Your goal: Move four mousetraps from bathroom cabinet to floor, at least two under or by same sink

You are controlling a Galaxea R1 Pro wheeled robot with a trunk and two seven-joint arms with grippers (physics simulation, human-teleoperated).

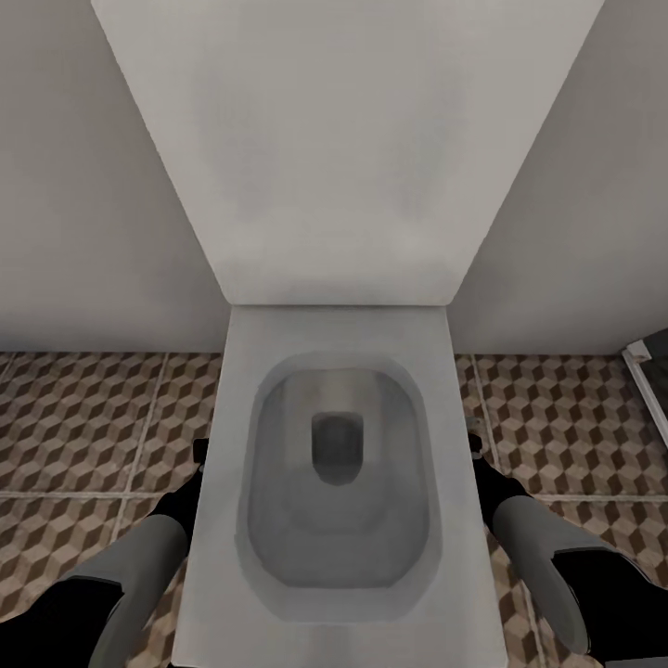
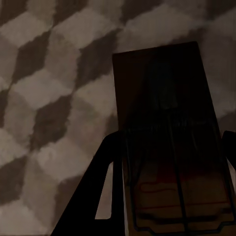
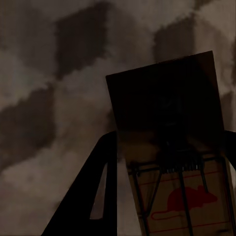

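Each of my grippers is shut on a mousetrap. In the left wrist view a dark-brown mousetrap [image 2: 167, 123] sits between the fingers [image 2: 93, 196] of my left gripper [image 2: 167, 147], close above the cube-patterned bathroom floor [image 2: 49, 98]. The right wrist view has a second mousetrap [image 3: 164, 118], with a red mouse print, clamped in my right gripper [image 3: 169, 142] just over the floor [image 3: 49, 98]. In the head view my left gripper [image 1: 198, 461] and right gripper [image 1: 476, 447] hang low on either side of a white fixture. The sink is out of view.
A white toilet-like fixture [image 1: 232, 390] with an oval bowl and a tall white panel [image 1: 343, 139] behind it stands straight ahead between my arms. Grey walls close the back. Tiled floor [image 1: 83, 417] lies open left and right. A white frame edge [image 1: 647, 385] shows far right.
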